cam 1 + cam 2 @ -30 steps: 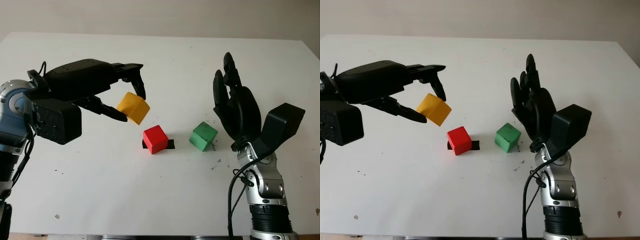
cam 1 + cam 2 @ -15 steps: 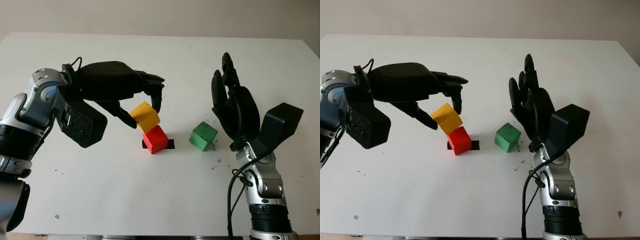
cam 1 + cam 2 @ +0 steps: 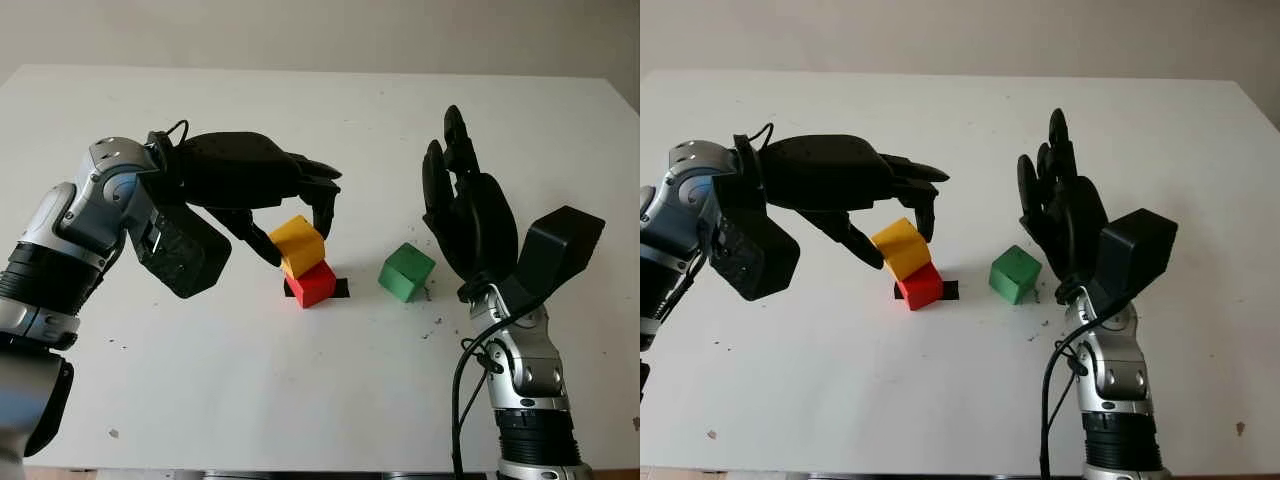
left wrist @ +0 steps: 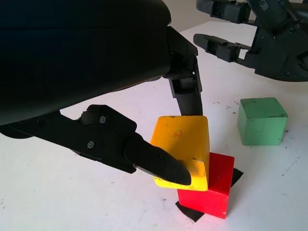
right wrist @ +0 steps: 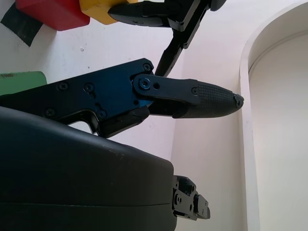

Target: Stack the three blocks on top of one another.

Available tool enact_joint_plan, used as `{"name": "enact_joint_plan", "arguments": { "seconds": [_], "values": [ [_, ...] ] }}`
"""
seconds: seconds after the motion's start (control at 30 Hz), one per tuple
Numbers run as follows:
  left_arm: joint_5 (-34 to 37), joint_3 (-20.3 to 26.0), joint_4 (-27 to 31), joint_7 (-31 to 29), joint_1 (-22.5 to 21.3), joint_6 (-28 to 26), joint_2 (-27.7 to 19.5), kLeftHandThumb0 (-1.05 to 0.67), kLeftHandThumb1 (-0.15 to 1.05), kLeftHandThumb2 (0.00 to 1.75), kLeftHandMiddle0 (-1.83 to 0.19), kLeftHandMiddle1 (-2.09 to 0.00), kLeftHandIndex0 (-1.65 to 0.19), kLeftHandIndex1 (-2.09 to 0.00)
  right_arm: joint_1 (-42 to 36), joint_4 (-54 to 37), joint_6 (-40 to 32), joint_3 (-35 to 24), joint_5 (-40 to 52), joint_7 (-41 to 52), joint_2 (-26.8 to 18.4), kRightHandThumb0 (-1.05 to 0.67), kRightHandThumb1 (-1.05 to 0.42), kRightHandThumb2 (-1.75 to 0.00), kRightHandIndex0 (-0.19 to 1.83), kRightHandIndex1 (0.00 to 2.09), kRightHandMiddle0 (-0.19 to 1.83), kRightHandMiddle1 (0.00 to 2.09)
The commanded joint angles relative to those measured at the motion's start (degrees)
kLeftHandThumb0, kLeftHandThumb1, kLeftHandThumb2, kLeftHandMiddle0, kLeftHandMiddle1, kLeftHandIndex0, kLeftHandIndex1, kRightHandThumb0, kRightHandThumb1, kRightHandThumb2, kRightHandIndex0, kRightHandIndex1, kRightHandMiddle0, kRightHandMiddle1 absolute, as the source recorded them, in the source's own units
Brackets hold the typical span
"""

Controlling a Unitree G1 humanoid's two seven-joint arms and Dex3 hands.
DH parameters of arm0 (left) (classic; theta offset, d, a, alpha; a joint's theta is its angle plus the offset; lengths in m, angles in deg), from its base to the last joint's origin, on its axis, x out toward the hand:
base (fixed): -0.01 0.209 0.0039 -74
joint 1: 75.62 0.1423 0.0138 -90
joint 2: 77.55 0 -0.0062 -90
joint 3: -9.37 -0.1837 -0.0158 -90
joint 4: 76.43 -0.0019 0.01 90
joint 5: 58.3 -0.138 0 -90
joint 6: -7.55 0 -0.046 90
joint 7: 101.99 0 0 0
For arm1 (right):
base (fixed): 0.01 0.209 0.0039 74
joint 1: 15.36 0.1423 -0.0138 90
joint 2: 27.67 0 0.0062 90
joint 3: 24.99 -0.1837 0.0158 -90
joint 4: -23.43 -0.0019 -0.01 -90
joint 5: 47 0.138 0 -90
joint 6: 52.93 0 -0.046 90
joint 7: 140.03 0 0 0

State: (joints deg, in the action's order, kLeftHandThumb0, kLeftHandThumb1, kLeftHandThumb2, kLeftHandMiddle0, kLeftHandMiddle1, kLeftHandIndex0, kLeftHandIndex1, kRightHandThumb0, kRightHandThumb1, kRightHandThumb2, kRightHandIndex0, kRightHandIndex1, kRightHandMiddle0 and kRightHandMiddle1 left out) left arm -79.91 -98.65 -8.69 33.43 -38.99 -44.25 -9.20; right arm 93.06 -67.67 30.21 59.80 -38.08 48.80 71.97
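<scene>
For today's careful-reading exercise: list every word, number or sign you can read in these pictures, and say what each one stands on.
"2": a small handwritten mark on the top face of the yellow block, which the left hand holds on the red block; it reads like a 2, though faint.
Green block: no marking can be read.

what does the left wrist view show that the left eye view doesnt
Left wrist view: close up, a fingertip against the lower edge of the yellow cube, and a small mark on its face. Left eye view: the white table, with the open right hand raised beside the green cube. Both: the left hand gripping the yellow cube, tilted on the red cube.
</scene>
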Motion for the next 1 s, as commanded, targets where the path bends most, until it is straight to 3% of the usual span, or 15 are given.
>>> {"name": "enact_joint_plan", "arguments": {
  "seconds": [0.0,0.97],
  "values": [
    [0.53,-0.34,0.64,-0.77,-1.99,-0.57,0.50,-0.40,1.04,0.06,-0.14,-0.05,-0.37,-1.29,-0.16,-0.22,0.69,0.09,-0.01,0.14,-0.11,-0.73,-1.05,-0.53,-0.19,0.00,-0.19,0.00],
    [1.44,-0.68,-1.02,-2.48,-2.34,0.95,2.54,-0.41,1.02,0.05,-0.11,-0.05,-0.33,-1.40,-1.18,-0.80,1.24,0.19,-0.08,0.02,0.42,-0.72,-1.05,-0.53,-0.19,0.00,-0.19,0.01]
  ]
}}
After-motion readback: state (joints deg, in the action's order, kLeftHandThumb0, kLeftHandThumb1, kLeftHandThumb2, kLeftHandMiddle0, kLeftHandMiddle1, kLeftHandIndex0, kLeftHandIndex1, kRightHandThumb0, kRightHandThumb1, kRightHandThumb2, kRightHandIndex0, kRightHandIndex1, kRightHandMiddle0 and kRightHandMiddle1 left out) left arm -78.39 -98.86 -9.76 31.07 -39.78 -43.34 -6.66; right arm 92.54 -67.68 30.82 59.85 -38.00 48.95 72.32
